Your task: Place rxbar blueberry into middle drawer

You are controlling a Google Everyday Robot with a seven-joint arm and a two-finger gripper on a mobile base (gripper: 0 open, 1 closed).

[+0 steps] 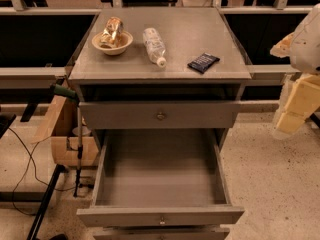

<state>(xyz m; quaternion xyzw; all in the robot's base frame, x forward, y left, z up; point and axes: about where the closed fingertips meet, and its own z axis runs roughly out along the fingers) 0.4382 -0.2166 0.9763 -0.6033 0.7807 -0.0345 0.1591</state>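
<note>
Speckled pale floor (270, 184) spreads around a grey metal cabinet (195, 26). Nearest of all, the middle drawer (125, 216) stands pulled well out, its flat front panel low in the view with a small round knob (161, 219) at the centre. Behind the panel the long tray runs back under the cabinet, showing its plain grey bottom and side walls.

On the right edge of the view the gripper (295, 109) hangs beside the cabinet, a cream and yellowish shape below a white part of the arm. It sits higher than the cabinet top, apart from the cabinet and touching nothing on it. Whether its fingers are apart or together cannot be told.

Above the open tray, the top drawer (125, 115) is closed, with its own round knob in the middle. To the left of the cabinet a cardboard box (65, 134) rests on the floor, and a black cable (22, 169) trails across the floor near it.

On top of the cabinet, the bar (203, 62) lies flat near the front right, dark with faint pale lettering, well apart from the gripper. A clear bottle (154, 46) lies on its side near the middle, white cap toward the front. Farther left sits a pale bowl (122, 44) holding a shiny gold packet (111, 31). Dark panels and grey rails (40, 11) cross the background.
</note>
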